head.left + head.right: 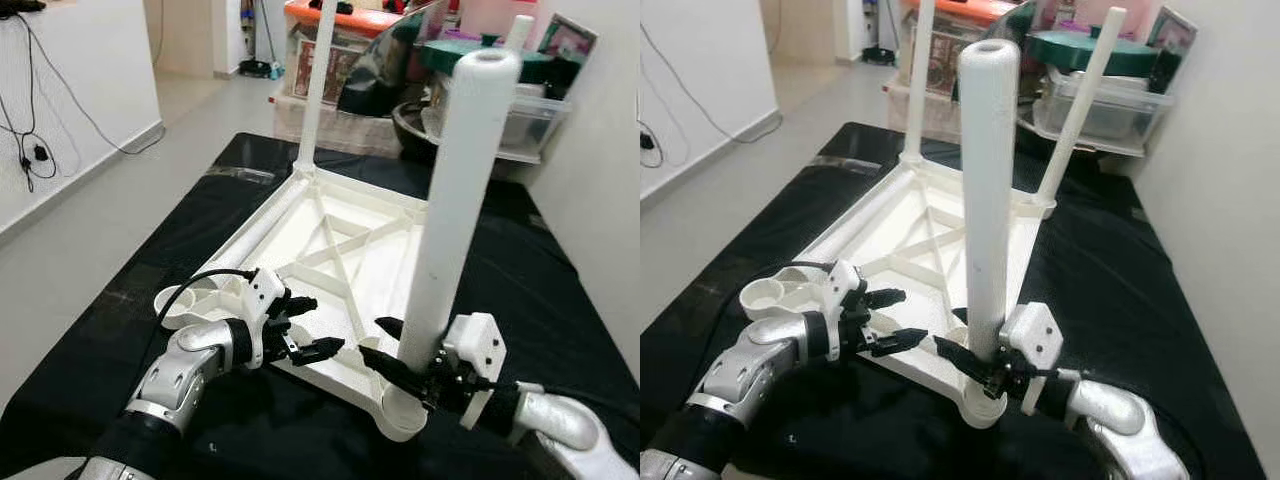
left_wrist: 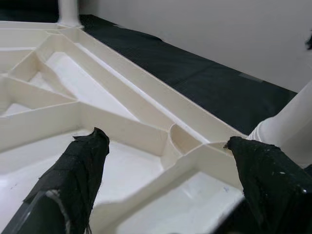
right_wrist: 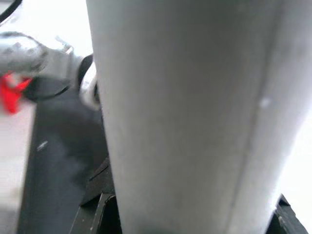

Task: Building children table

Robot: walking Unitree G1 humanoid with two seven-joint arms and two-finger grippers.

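Observation:
A white plastic table top (image 1: 340, 255) lies upside down on a black cloth (image 1: 200, 230). One thin leg (image 1: 315, 80) stands in its far left corner and another leg (image 1: 1080, 110) in the far right. A thick white leg (image 1: 455, 200) stands upright in the near right corner socket (image 1: 400, 410). My right gripper (image 1: 390, 347) is shut on this leg's base, and the leg (image 3: 190, 112) sits between its fingers. The left gripper (image 1: 315, 325) is open over the top's near edge, with the ribbed underside (image 2: 122, 131) between its fingers (image 2: 73, 180). The near left socket (image 1: 185, 305) holds nothing.
Plastic storage boxes (image 1: 510, 120) and clutter stand just beyond the far end of the black cloth. A pale wall (image 1: 600, 180) runs close along the right. On the left is open floor (image 1: 90, 230), with cables (image 1: 30, 150) hanging on the wall.

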